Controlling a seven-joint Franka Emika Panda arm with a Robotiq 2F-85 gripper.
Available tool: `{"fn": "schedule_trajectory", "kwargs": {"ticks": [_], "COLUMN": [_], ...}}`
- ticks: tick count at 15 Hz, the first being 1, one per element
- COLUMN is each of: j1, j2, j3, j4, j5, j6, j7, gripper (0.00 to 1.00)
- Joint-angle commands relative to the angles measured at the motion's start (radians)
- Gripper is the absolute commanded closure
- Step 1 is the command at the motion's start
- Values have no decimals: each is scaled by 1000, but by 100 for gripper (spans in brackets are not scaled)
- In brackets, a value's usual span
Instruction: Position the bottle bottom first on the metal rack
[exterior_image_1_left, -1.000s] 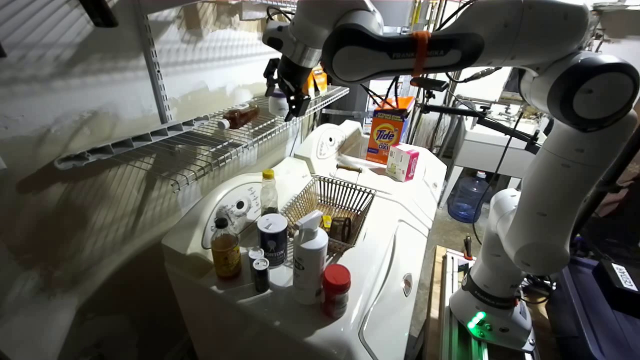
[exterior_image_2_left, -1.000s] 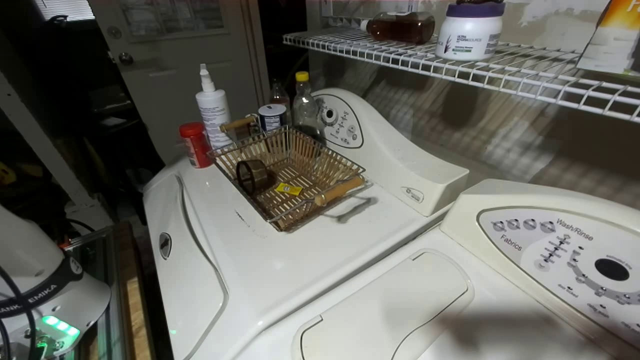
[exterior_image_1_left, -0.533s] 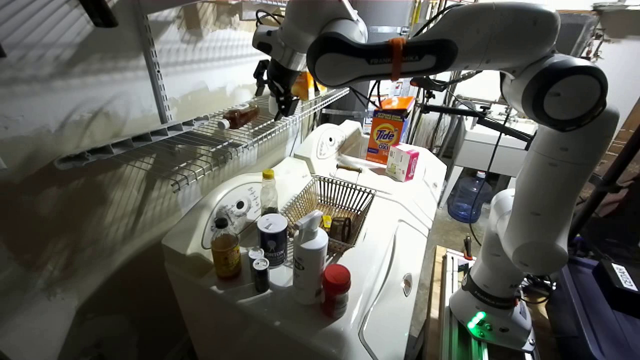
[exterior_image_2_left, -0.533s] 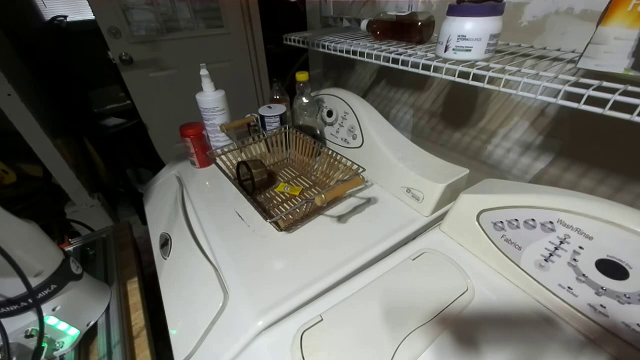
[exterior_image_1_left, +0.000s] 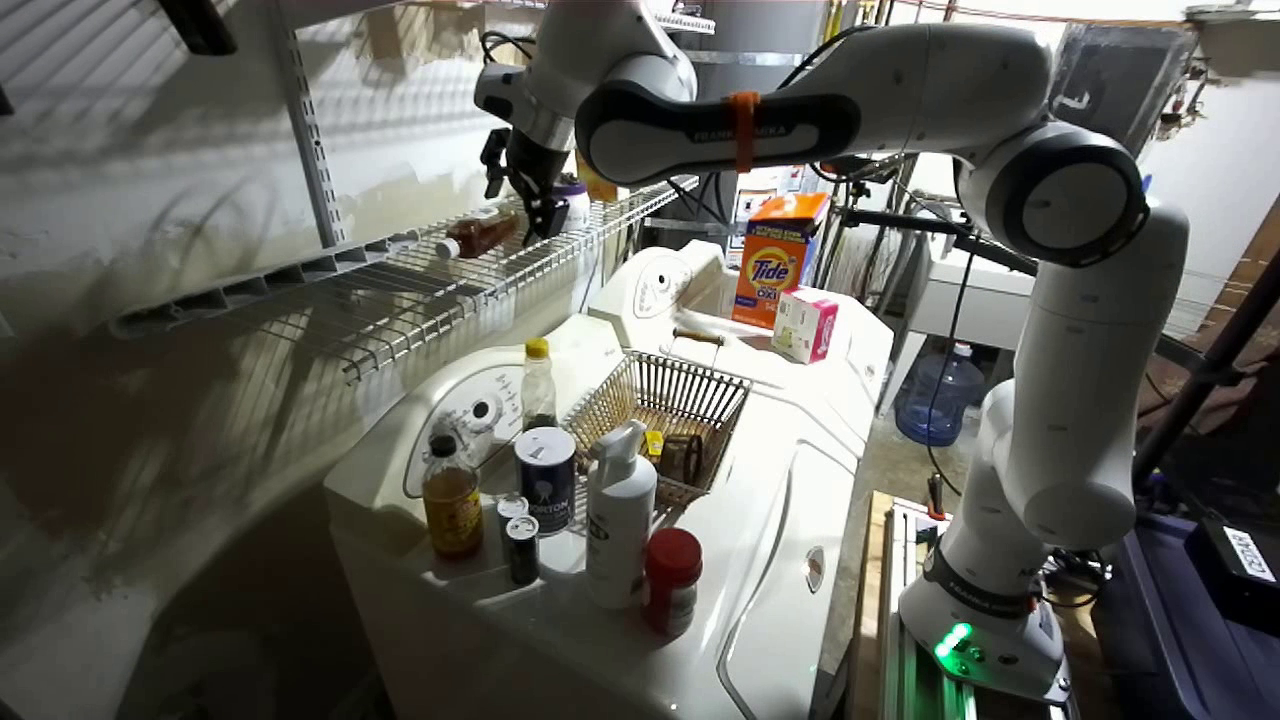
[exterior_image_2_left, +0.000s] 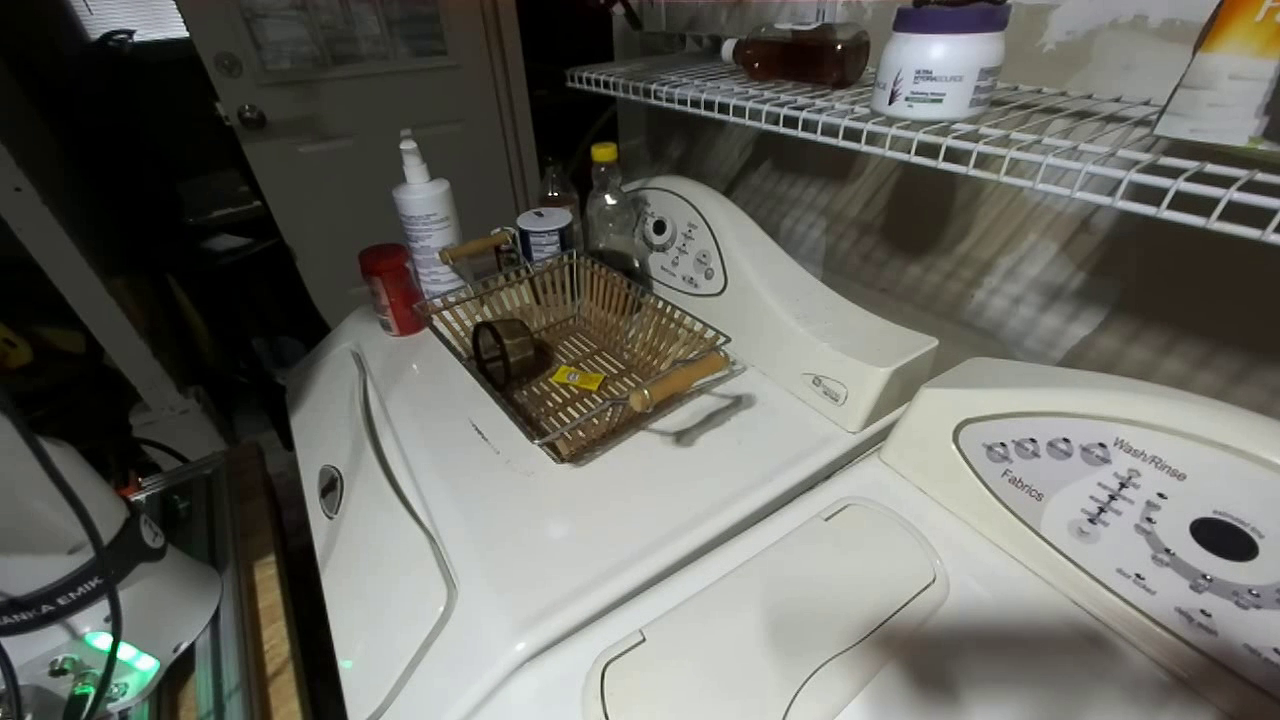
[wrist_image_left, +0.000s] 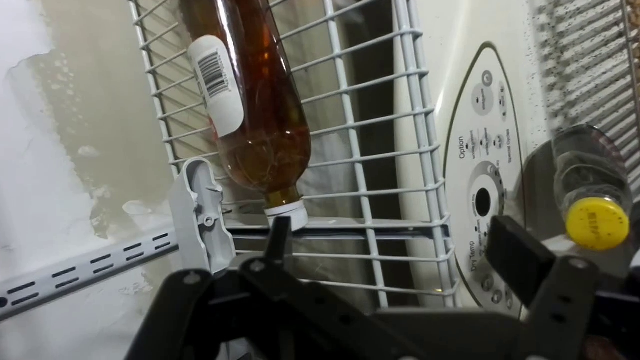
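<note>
The bottle, dark brown with a pale cap, lies on its side on the metal rack. The bottle and the white wire rack also show in an exterior view. My gripper is open and empty, above the rack near the bottle. In the wrist view the gripper has its fingers wide apart. The left finger overlaps the cap of the bottle in the picture; contact cannot be told. The bottle's far end is cut off there. Bars of the rack show between the fingers.
A white jar with a purple lid stands on the rack beside the bottle. A grey bracket sits at the wall edge. Below, a yellow-capped bottle, a wire basket and a spray bottle stand on the dryer.
My open gripper has moved left along the rack in an exterior view, from in front of the white jar towards the bottle. The bottle has not moved.
</note>
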Motion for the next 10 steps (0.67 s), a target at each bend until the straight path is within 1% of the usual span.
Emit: {"fn": "schedule_trajectory", "kwargs": {"ticks": [1, 6, 7, 10], "j1": [-6, -6, -9, -18], "j2": [3, 0, 11, 67], "j3": [7, 7, 7, 8], "j4": [4, 4, 13, 77], "j5": [-1, -1, -1, 21], "j6": [-5, -5, 13, 2], "j7": [1, 1, -15, -67], "gripper": [0, 0, 0, 0]}}
